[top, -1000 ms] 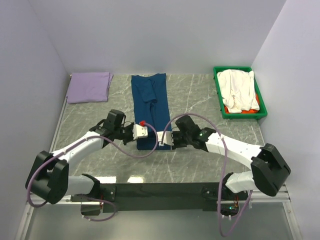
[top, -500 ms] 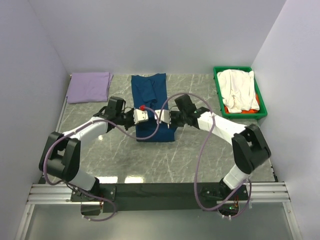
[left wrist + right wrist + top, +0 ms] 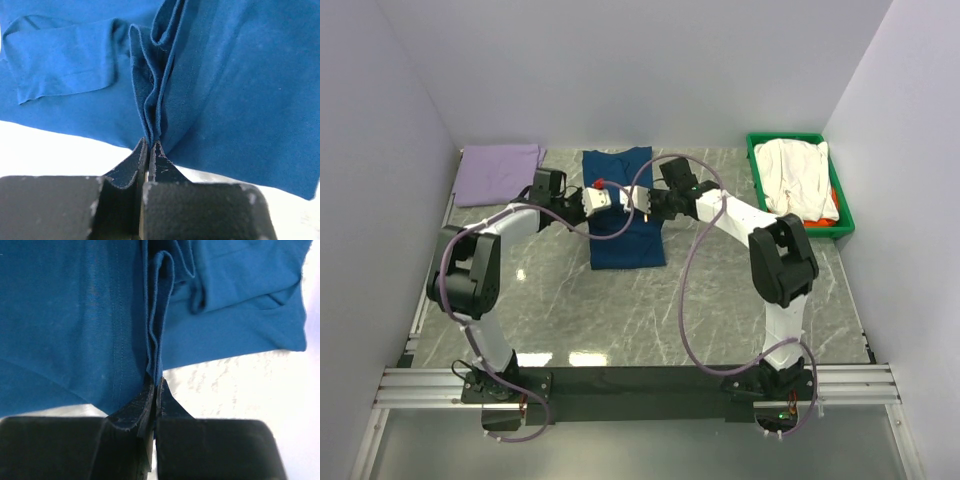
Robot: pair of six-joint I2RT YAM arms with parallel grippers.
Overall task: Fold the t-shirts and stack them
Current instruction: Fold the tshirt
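**Mia:** How many tees can you count?

**Ben:** Four. One blue tee [image 3: 625, 245] lies in the middle of the counter [image 3: 720, 290]. One purple tee [image 3: 500, 172] lies flat at the far left corner. One white tee [image 3: 798, 180] sits on top of one orange tee [image 3: 830, 215] (only a thin bit of the orange one peeks out).

**Mia:** Where are those last two?

**Ben:** Both are in the one green bin [image 3: 757, 190], at the far right.

**Mia:** And how many claws?

**Ben:** Two. The left claw [image 3: 148, 145] and the right claw [image 3: 155, 385] are close together above the blue tee. The left one comes in from the left and the right one from the right.

**Mia:** Are they open?

**Ben:** No, both are squeezed tight. Each one pinches a bunched-up bit of the blue tee between its tips. The cloth stands up in thin folds right where each claw bites it.

**Mia:** So where is the blue tee from the claws?

**Ben:** Under them and in them. Its far part lies flat toward the back wall. Its near part lies flat on the side closer to us. The other three tees are well apart from both claws.
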